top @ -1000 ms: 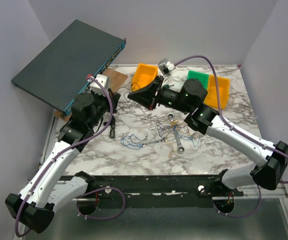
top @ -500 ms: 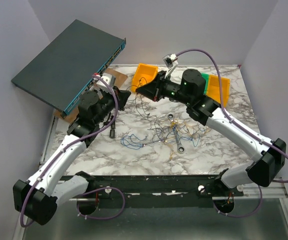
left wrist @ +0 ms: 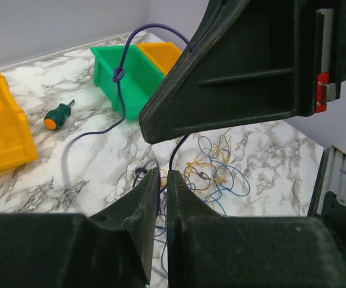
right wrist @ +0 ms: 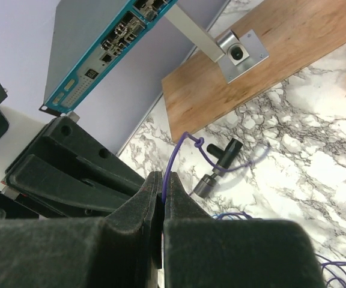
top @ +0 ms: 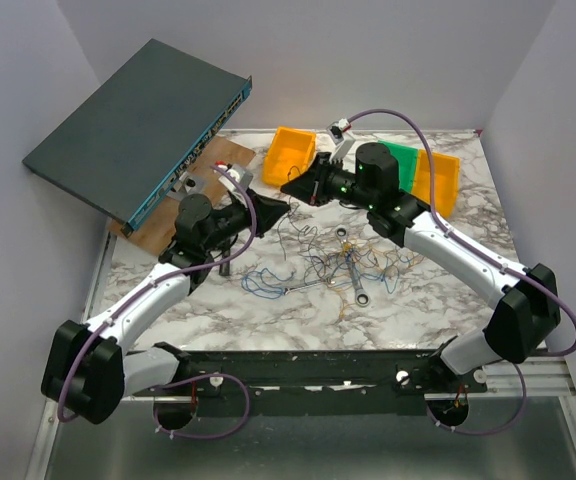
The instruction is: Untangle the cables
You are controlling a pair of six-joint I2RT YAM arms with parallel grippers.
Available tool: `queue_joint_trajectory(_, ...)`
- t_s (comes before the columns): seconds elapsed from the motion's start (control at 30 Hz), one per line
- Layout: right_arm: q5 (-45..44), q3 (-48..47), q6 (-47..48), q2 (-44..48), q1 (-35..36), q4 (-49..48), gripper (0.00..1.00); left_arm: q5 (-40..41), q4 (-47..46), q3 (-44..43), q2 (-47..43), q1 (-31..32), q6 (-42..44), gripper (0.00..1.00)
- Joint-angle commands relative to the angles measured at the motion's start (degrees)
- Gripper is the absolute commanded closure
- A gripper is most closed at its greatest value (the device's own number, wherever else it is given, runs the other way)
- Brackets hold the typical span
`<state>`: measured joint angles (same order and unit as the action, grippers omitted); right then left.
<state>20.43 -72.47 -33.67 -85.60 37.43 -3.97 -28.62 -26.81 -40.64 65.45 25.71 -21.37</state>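
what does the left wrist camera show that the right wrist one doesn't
Left wrist only: the green bin, a small screwdriver, the blue and yellow cable tangle. Right wrist only: the network switch, the wooden board, a black connector. Both: the knotted purple wire, pinched by the right gripper and loose between the left gripper's slightly parted fingers, and the marble table.

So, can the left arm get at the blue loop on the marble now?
Probably not yet: the left gripper is slightly open around a purple wire that the right gripper pinches. The blue loop itself lies uncovered, close by.
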Motion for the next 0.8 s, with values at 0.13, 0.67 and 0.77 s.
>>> queue_joint_trajectory(0.13, 1.38, 0.49, -1.09, 0.6, 0.27, -1.07, 0.99, -9.07, -13.99, 0.22, 5.18, -0.14, -4.6, 0.81)
queue_joint_trajectory(0.67, 0.29, 3.37, 0.66, 4.74, 0.27, 0.19, 0.43, -2.23, -7.54, -0.96, 4.06, -0.31, -1.59, 1.0)
queue_joint_trajectory(0.77, -4.51, 6.95, 3.55, 8.42, -0.05, 2.23, 0.34, 0.81, -4.34, -0.87, 1.7, -0.66, -0.48, 1.0)
